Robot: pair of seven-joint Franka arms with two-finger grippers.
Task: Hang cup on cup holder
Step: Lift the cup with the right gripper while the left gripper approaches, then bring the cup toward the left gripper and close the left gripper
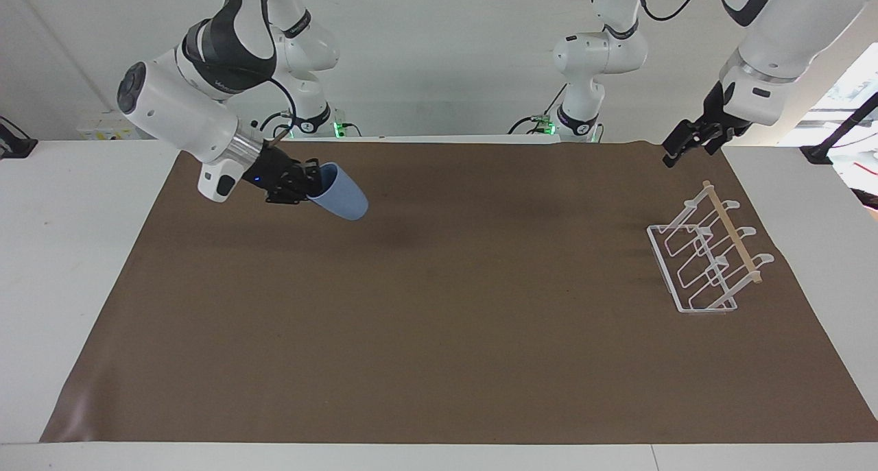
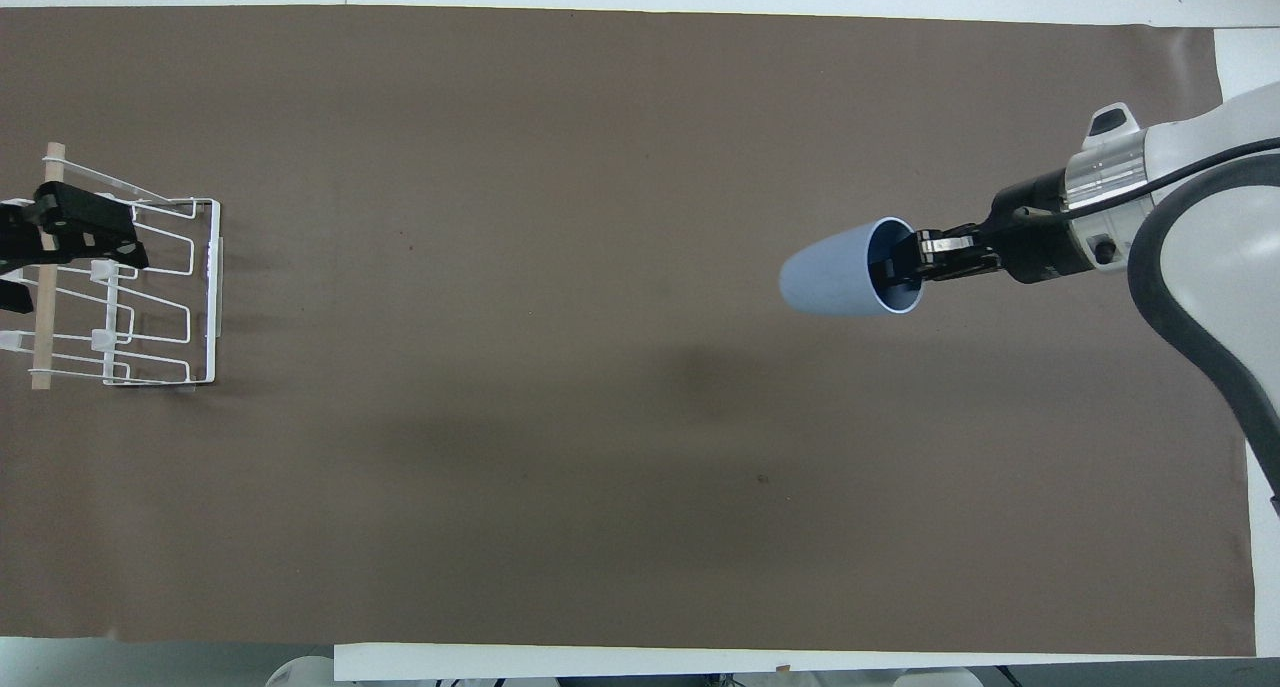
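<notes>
The right pincer is up in the air over the brown mat that covers most of the bench, above the part of the mat toward the right arm's end. It pinches the rim of the cup: one finger reaches inside the mouth and the other sits on the outside wall, as the overhead view shows. The cup is light blue and has no handle. It is clear of the mat and lies nearly on its side, mouth toward the pincer and narrow base pointing along the bench toward the left arm's end, tipped slightly down. A soft shadow lies on the mat below it.

The cup holder stands on the mat near the left arm's end of the bench, well apart from the cup. It is a white wire rack with a rectangular base frame, looped prongs and a thin wooden rod running across its top; nothing hangs on it.

The left pincer hangs in the air over the rack at the left arm's end of the bench. In the overhead view it overlaps the rack, but the facing view shows it raised and apart from it. Its fingers are spread; they look to hold nothing.
</notes>
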